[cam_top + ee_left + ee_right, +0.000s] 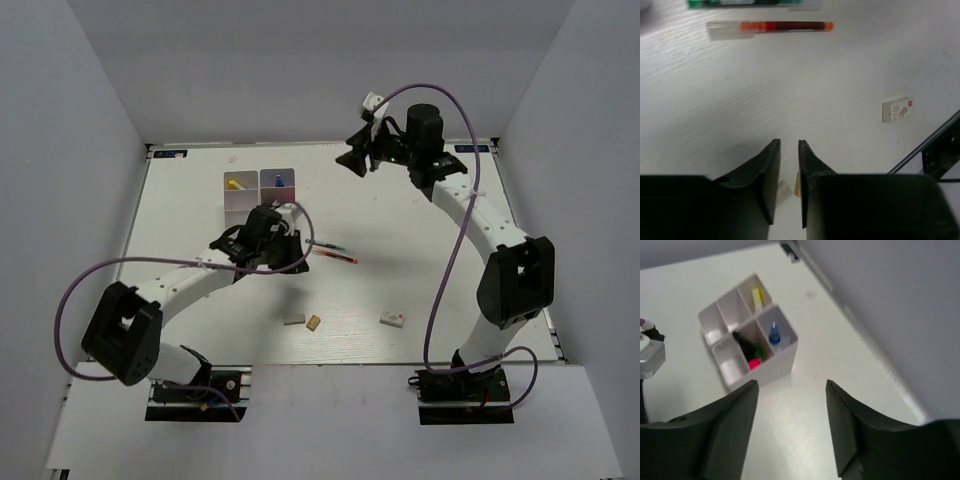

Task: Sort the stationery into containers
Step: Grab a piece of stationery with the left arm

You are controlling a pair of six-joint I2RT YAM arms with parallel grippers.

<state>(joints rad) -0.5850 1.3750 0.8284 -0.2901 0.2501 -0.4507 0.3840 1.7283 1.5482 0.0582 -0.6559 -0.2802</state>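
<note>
- Overhead, the white table (400,260) is being shared by both arms.
- The white organiser (777,362) is being seen near the far left of the table. A yellow-tipped marker (757,297), a blue-capped glue bottle (774,335) and pink- and green-capped highlighters (755,359) are being held in its compartments.
- The right gripper (792,385) is being held high with its jaws spread wide and nothing between them. The organiser is being framed beyond its fingertips, well apart from them.
- The left gripper (789,145) is being held low over the table, jaws drawn nearly together with only a narrow slit between them and nothing in it.
- An orange pen (770,26) and a green pen (740,2) are being left flat on the table ahead of the left fingertips, well apart from them and lying crosswise.
- A labelled white eraser (897,109) is being left off to the right of those fingertips.
- A tan eraser (314,322) and a pale eraser (293,320) are being left side by side on the table, glimpsed through the slit behind the left fingers.
</note>
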